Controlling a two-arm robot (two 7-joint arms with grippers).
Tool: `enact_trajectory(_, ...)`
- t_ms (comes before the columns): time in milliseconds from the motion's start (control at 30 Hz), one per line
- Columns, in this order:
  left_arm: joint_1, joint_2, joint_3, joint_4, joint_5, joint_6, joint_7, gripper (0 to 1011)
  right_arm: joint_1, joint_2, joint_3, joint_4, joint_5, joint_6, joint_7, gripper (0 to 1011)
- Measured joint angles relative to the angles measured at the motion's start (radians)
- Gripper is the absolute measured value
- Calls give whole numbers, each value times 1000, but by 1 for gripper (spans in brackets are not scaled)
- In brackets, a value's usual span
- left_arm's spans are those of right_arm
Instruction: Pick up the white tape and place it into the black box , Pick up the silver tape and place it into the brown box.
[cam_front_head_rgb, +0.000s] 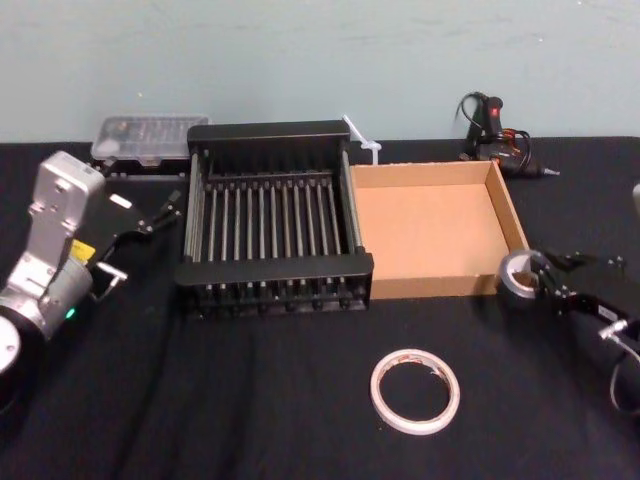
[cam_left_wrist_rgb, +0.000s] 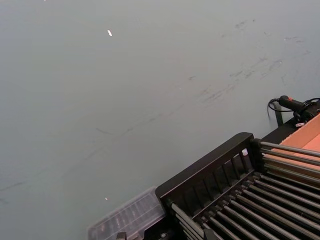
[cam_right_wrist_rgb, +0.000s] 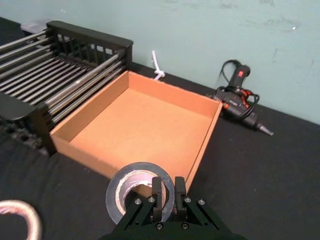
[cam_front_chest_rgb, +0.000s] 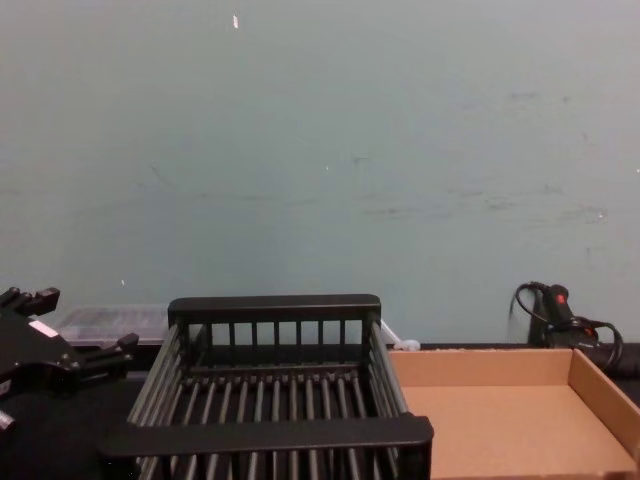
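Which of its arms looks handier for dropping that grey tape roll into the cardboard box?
The right: its gripper already pinches the silver tape beside the brown box. The left gripper sits to the left of the black box.

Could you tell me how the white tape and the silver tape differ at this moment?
The white tape lies flat on the black table, free of both arms, while the silver tape is gripped by the right gripper, its fingers closed on the roll's wall. The white tape sits in front of the brown box; the silver tape is at that box's front right corner. The white tape is a thin, wide ring; the silver tape looks thicker and dark-banded. Both are ring-shaped rolls, neither yet boxed.
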Motion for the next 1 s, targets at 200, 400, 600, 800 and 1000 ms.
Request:
enact_trajectory(200,0,0,0,0,0,0,0,1001,69,-30,-24,63,-34,-3,-1,157)
enact_trajectory(400,0,0,0,0,0,0,0,1001,137,-67,-45,133,-60,-3,1,157)
enact_trajectory(600,0,0,0,0,0,0,0,1001,187,-101,-57,184,-77,-3,1,157)
enact_trajectory(800,0,0,0,0,0,0,0,1001,234,-134,-72,233,-94,-9,4,157)
enact_trajectory(1000,0,0,0,0,0,0,0,1002,272,-156,-87,274,-111,-17,18,158)
